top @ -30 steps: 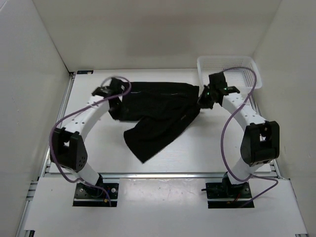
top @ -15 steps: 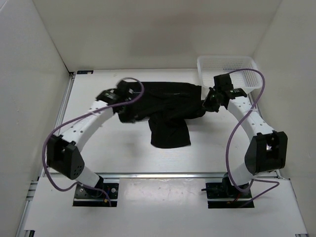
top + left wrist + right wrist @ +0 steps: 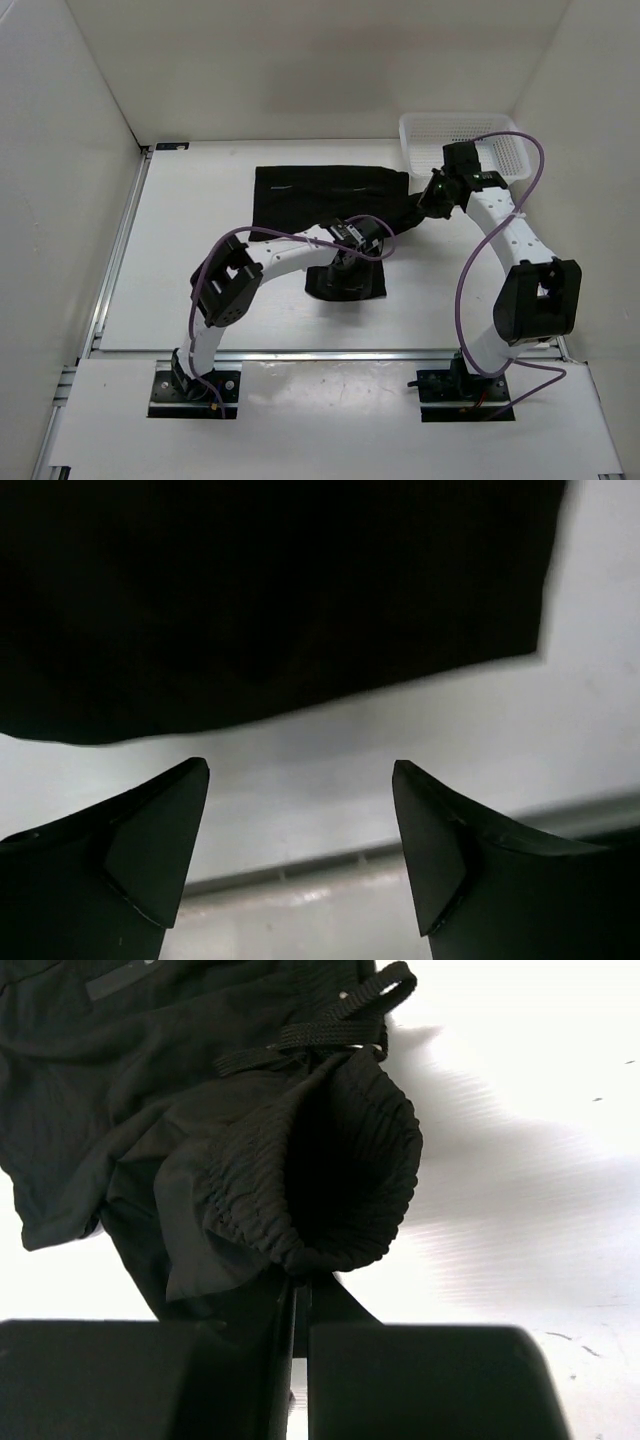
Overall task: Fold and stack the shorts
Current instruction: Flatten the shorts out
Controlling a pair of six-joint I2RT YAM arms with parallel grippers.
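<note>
Bench (image 3: 180,250): white, walled on three sides.

The shorts (image 3: 320,195): black, spread flat across the middle of the bench toward 12 o'clock. One flap lies toward 6 o'clock, partly under my left arm. The 3 o'clock end is lifted and bunched.

Basket (image 3: 455,117): white mesh, in the far corner at about 1 o'clock, just beyond the gathered end of the shorts.

My left tool (image 3: 300,770): fingers spread wide with nothing between them. It sits over the flap at the 6 o'clock side of the shorts. In its wrist view the cloth edge lies at 12 o'clock from the fingertips, with bare bench below.

My right tool (image 3: 300,1295): fingers pressed together on the puckered elastic waistband, pinching the cloth at the 3 o'clock end of the shorts. The waistband curls open into a dark mouth just above the fingers.

Drawstring (image 3: 330,1020): flat black cord, looped at 12 o'clock from that mouth, lying on the cloth.
</note>
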